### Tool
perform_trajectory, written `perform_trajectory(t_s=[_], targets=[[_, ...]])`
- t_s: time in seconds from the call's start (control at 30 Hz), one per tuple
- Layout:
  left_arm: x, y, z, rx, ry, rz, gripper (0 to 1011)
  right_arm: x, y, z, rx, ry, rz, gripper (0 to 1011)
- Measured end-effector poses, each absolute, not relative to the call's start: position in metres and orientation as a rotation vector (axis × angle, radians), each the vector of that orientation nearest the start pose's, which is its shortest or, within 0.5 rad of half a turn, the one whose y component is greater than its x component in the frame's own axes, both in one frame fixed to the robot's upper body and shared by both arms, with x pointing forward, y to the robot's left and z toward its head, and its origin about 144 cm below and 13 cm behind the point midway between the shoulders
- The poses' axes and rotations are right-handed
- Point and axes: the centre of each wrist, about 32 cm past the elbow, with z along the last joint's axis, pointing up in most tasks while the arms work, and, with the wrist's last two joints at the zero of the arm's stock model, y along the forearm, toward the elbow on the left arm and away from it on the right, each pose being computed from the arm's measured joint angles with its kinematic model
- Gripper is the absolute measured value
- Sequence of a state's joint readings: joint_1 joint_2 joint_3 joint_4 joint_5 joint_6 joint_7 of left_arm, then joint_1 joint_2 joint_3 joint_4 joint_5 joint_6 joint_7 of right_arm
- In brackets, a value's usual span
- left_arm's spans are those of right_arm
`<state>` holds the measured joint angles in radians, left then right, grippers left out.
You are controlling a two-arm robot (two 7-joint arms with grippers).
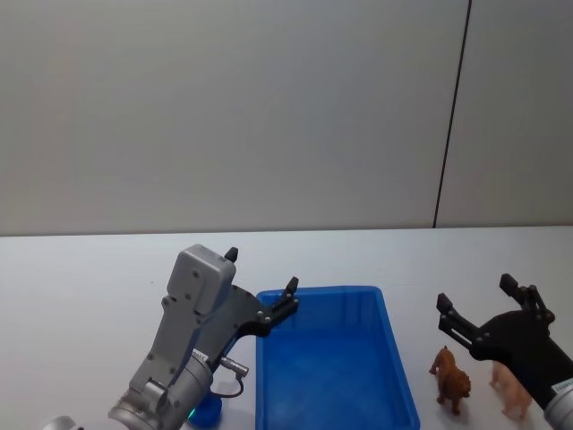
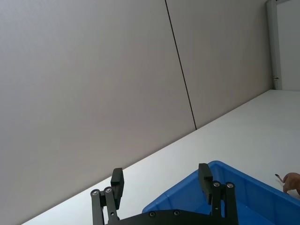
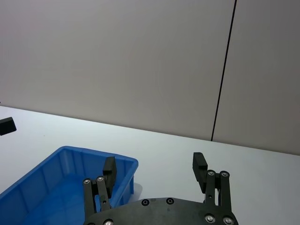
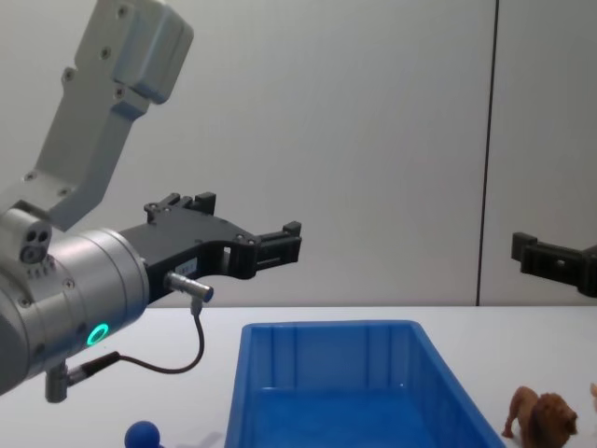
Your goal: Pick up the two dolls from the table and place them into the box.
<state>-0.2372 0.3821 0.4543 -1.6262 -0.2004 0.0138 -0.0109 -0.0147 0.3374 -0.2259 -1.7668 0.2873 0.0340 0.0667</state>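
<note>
The blue box [image 1: 318, 294] stands at the front middle of the table, its inside bare. Right of it a brown lion doll [image 1: 450, 379] stands upright, with a pale pink animal doll [image 1: 510, 391] just beyond it. A blue round-headed figure [image 1: 208, 412] lies left of the box, partly hidden under my left arm. My left gripper [image 1: 261, 270] hangs open above the box's far left corner, holding nothing. My right gripper [image 1: 475, 292] is open in the air above and behind the lion. From the chest, the lion [image 4: 543, 416] stands beside the box [image 4: 326, 329].
The white table runs back to a plain grey wall with a dark vertical seam [image 1: 452, 116]. A thin cable [image 4: 191, 350] loops under my left wrist. Bare tabletop lies behind the box and on the far left.
</note>
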Motion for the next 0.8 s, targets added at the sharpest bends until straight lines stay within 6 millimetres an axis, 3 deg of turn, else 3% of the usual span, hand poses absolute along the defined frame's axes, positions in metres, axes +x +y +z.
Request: perform_trajectory(t_s=[0.8], targets=[[0.4920,0.1984,1.2044,0.061,-0.268,1.124,1001,0.4433,-0.2371,1.1887,0.026,-0.075,-1.229,1001]])
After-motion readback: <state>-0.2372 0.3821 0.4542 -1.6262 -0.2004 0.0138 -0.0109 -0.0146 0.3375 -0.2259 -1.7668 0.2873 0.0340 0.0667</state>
